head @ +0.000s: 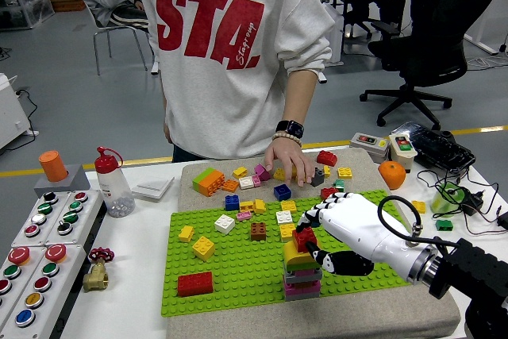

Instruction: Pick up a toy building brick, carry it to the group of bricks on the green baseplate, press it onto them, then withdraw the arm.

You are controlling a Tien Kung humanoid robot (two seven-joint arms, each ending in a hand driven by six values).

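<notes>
- Right hand (337, 232), lower right, pinches red brick (302, 238) atop the stack (303, 270) to press it on.
- Person's hand (287, 163), top centre, rests among loose bricks.

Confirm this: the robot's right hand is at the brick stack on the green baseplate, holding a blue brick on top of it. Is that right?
Not quite. The head view shows the right hand at the brick stack on the green baseplate, but the brick it holds on top is red, not blue.
</notes>
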